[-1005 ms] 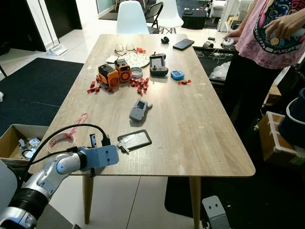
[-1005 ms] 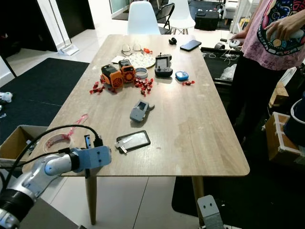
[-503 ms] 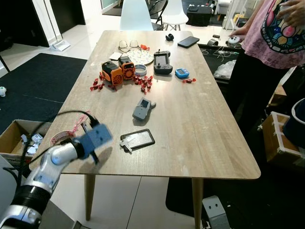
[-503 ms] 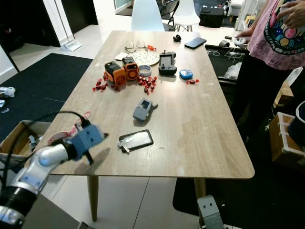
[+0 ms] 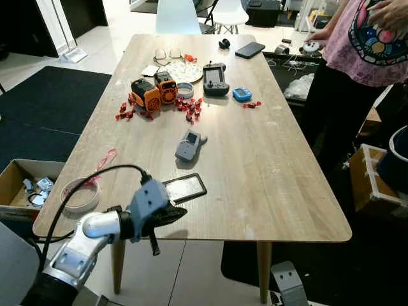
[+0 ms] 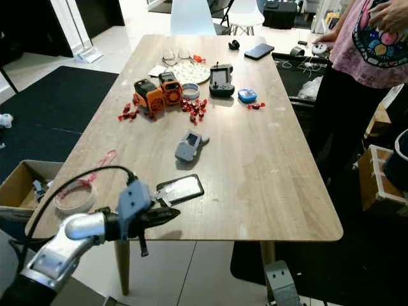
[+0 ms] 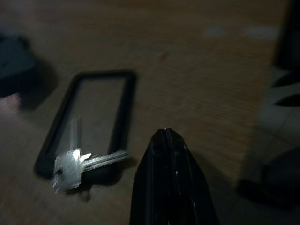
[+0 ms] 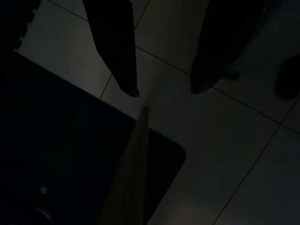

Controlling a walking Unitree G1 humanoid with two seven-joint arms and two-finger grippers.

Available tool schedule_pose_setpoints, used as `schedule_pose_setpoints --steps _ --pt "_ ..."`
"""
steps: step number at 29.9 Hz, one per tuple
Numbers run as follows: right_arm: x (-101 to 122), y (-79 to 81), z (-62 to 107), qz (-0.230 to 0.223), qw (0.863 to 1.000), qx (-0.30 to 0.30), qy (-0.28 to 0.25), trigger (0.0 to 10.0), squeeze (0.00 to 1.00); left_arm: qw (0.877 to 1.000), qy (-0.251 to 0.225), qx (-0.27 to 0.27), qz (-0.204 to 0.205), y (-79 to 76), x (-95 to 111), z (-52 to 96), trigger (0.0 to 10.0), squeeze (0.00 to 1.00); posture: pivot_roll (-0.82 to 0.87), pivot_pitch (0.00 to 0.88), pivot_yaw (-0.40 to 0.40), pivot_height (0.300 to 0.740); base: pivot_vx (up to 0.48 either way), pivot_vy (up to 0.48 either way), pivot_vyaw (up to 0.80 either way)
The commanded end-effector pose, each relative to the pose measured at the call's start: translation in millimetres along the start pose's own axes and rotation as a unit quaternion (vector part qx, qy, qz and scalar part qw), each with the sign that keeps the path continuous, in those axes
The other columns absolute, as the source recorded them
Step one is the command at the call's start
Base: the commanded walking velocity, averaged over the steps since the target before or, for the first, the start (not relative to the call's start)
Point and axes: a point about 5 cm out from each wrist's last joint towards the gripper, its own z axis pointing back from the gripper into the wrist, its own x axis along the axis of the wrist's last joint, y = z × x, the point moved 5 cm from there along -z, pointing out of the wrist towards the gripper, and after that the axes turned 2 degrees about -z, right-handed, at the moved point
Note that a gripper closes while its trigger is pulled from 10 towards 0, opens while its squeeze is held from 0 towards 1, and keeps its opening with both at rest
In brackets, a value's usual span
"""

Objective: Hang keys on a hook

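Wooden table (image 5: pixel 268 159), white tiled floor (image 5: pixel 95 44)

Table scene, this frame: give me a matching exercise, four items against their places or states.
Items:
1. key
2. roll of tape
3. smartphone
4. left gripper

Places or states:
A. far end of the table, near the person
B. near table edge, fingers shut, tips pointing at the black frame
C. lying across the black frame's end
D. near-left corner of the table

Pairs: 1-C, 2-D, 3-A, 4-B
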Motion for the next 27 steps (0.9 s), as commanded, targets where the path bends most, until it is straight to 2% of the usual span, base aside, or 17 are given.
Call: schedule_pose_setpoints --steps 1,2,3,5,6,8,9,10,11,12,13,14,15,16,18,19,27 --pt "-7 0.4 2.2 0.000 1.000 0.002 0.010 10.0 0.00 0.999 0.001 0.029 0.016 0.3 -1 -2.0 10.0 0.10 0.01 0.094 -0.003 0.740 0.000 0.000 0.00" --pt "-7 0.4 2.2 0.000 1.000 0.002 0.010 10.0 0.00 0.999 0.001 0.029 0.016 0.3 -1 -2.0 10.0 0.10 0.01 0.094 -0.003 0.740 0.000 0.000 0.00" --pt "-7 0.4 2.2 -0.001 1.000 0.001 0.010 10.0 0.00 0.998 -0.016 0.059 0.030 4.4 4 -0.9 10.0 0.16 0.01 0.095 -0.002 0.740 0.000 0.000 0.00" --pt "-6 0.8 2.1 -0.001 1.000 0.001 0.009 10.0 0.00 0.993 -0.053 0.086 0.058 6.0 16 4.0 10.0 0.37 0.01 0.096 -0.002 0.740 0.000 0.000 0.00" --pt "-6 1.4 2.1 -0.002 1.000 0.002 0.009 10.0 0.00 0.990 -0.079 0.090 0.073 3.8 23 7.8 10.0 0.57 0.01 0.099 -0.003 0.740 0.000 0.000 0.00" --pt "-6 1.8 2.1 -0.001 1.000 0.002 0.009 10.0 0.00 0.988 -0.093 0.090 0.083 1.6 28 10.6 10.0 0.57 0.01 0.099 -0.003 0.740 0.000 0.000 0.00" --pt "-6 2.4 2.1 -0.002 1.000 0.003 0.009 10.0 0.00 0.985 -0.110 0.092 0.093 -1.2 33 14.1 10.0 0.69 0.01 0.102 -0.005 0.740 0.000 0.000 0.00" --pt "-6 2.4 2.1 -0.002 1.000 0.003 0.009 10.0 0.00 0.985 -0.110 0.092 0.093 -1.2 33 14.1 10.0 0.69 0.01 0.102 -0.005 0.740 0.000 0.000 0.00" --pt "-7 3.0 2.2 -0.001 1.000 0.004 0.009 10.0 0.00 0.982 -0.128 0.092 0.102 -6.0 38 16.8 10.0 0.87 0.02 0.104 -0.005 0.740 0.000 0.000 0.00" --pt "-7 3.4 2.2 -0.001 1.000 0.005 0.009 10.0 0.00 0.981 -0.132 0.094 0.104 -10.2 39 18.0 10.0 0.91 0.02 0.105 -0.007 0.740 0.000 0.000 0.00" --pt "-7 3.9 2.2 -0.001 1.000 0.006 0.010 10.0 0.00 0.981 -0.131 0.094 0.104 -15.6 39 17.5 10.0 0.89 0.02 0.106 -0.006 0.740 0.000 0.000 0.00" --pt "-7 4.3 2.2 -0.001 1.000 0.006 0.010 10.0 0.00 0.982 -0.124 0.093 0.106 -20.9 38 15.4 10.0 0.81 0.02 0.106 -0.006 0.740 0.000 0.000 0.00" --pt "-7 4.3 2.2 -0.001 1.000 0.006 0.010 10.0 0.00 0.982 -0.124 0.093 0.106 -20.9 38 15.4 10.0 0.81 0.02 0.106 -0.006 0.740 0.000 0.000 0.00" --pt "-7 4.6 2.0 -0.001 1.000 0.007 0.010 10.0 0.00 0.983 -0.117 0.095 0.105 -24.0 36 12.7 10.0 0.75 0.02 0.106 -0.006 0.740 0.000 0.000 0.00" --pt "-6 4.7 1.9 -0.001 1.000 0.007 0.010 10.0 0.00 0.983 -0.112 0.097 0.104 -25.6 35 11.0 10.0 0.75 0.02 0.106 -0.006 0.740 0.000 0.000 0.00" --pt "-5 5.5 1.4 -0.001 1.000 0.007 0.009 10.0 0.00 0.983 -0.109 0.105 0.106 -25.9 35 5.2 10.0 0.00 0.02 0.105 -0.006 0.740 0.000 0.000 0.00" --pt "-2 6.3 0.0 -0.002 1.000 0.008 0.007 10.0 0.00 0.985 -0.071 0.133 0.083 -25.7 31 -20.0 10.0 0.00 0.02 0.105 -0.004 0.740 0.000 0.000 0.00"
